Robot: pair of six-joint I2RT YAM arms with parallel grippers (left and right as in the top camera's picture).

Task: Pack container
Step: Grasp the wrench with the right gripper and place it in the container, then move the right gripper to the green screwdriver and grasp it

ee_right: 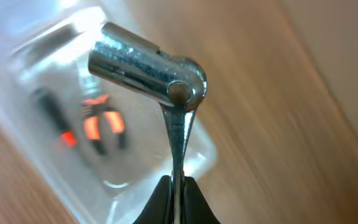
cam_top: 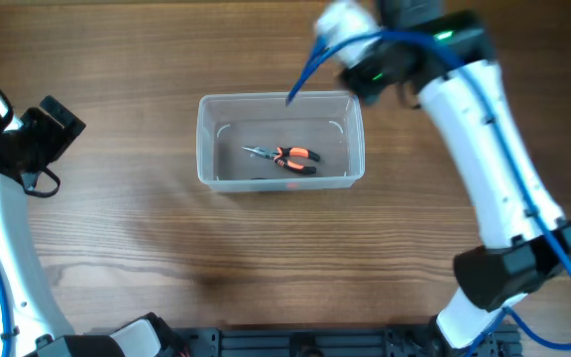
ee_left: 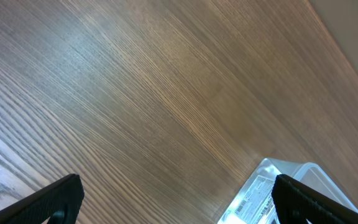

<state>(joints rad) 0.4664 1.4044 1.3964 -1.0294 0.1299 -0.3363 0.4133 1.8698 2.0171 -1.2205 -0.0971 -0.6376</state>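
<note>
While right gripper pinches wrench, container sticker (unreadable)

The container is a clear rectangular tub with rounded corners and a thin rim. It stands upright and open on the bench, just to 12 o'clock of the middle, with its long sides running 9 to 3. Orange-and-black pliers lie flat on its floor, nose to 9 o'clock and handles to 3. A steel swivel-head wrench is pinched by its shank in the right gripper jaws, with the blurred tub behind it.
</note>
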